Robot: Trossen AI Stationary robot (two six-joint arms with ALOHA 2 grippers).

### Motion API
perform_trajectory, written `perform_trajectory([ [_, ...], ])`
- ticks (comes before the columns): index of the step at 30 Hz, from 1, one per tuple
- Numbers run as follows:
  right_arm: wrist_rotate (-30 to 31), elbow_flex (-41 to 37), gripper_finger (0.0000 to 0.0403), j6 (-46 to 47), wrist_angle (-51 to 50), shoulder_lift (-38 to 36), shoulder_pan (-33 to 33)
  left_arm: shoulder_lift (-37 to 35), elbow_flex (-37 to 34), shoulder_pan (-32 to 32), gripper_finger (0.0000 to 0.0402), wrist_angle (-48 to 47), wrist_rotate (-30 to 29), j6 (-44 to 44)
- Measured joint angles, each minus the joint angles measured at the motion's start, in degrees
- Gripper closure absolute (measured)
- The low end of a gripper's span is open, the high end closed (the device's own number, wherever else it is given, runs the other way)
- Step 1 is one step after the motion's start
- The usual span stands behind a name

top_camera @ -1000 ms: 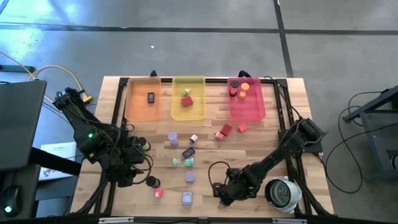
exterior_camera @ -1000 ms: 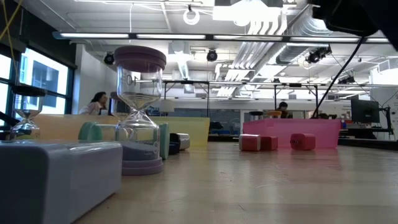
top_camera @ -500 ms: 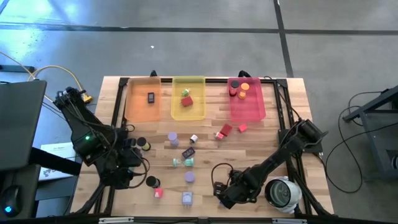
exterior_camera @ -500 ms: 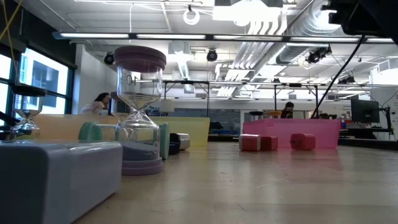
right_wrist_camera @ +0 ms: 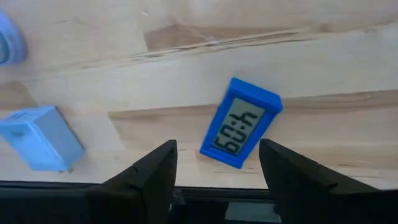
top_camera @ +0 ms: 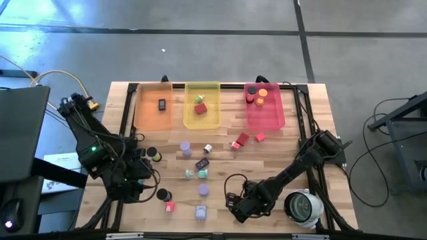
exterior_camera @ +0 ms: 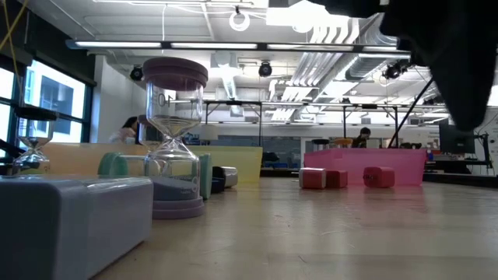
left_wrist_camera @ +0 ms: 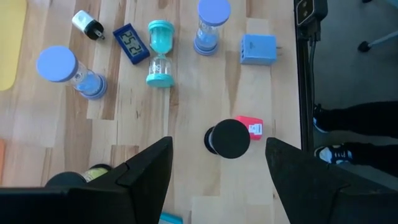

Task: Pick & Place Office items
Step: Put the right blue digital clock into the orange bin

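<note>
Small office pieces lie scattered on the wooden table. My left gripper (left_wrist_camera: 219,149) is open and hangs over a black disc (left_wrist_camera: 228,138) with a red cube (left_wrist_camera: 250,127) beside it; both also show in the high view, disc (top_camera: 162,194) and cube (top_camera: 169,207). My right gripper (right_wrist_camera: 217,146) is open above a blue digital clock (right_wrist_camera: 241,132), which lies flat near the table's near edge between the finger lines; the gripper (top_camera: 237,205) hides the clock from above. A light blue cube (right_wrist_camera: 42,146) sits close by.
Two lavender-capped hourglasses (top_camera: 203,190) (top_camera: 185,147) stand mid-table, and a teal one (top_camera: 195,174) lies on its side. The orange (top_camera: 148,115), yellow (top_camera: 212,119) and pink (top_camera: 273,117) trays line the far edge. A large white-grey round device (top_camera: 303,207) sits beside the right arm.
My right gripper has moved a little toward the table's near left; in the low view its dark bulk now fills more of the upper right. My left arm has shifted slightly toward the near edge. No piece on the table has moved.
</note>
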Motion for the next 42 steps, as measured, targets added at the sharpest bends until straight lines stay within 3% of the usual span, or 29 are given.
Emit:
perform_trajectory([
  [4, -3.5, 0.0, 0.0186, 1.8, 0.0, 0.0, 0.5, 0.8, 0.0, 0.0, 0.0151, 0.0, 0.0, 0.0],
  [13, -0.4, 0.0, 0.0186, 0.0, -0.4, 0.4, 0.3, 3.4, 0.0, 0.0, 0.0151, 0.0, 0.0, 3.2],
  [42, -1.2, 0.1, 0.0186, -1.0, 1.4, 6.2, 0.1, 3.5, -0.1, 0.0, 0.0151, 1.3, 0.2, 2.6],
])
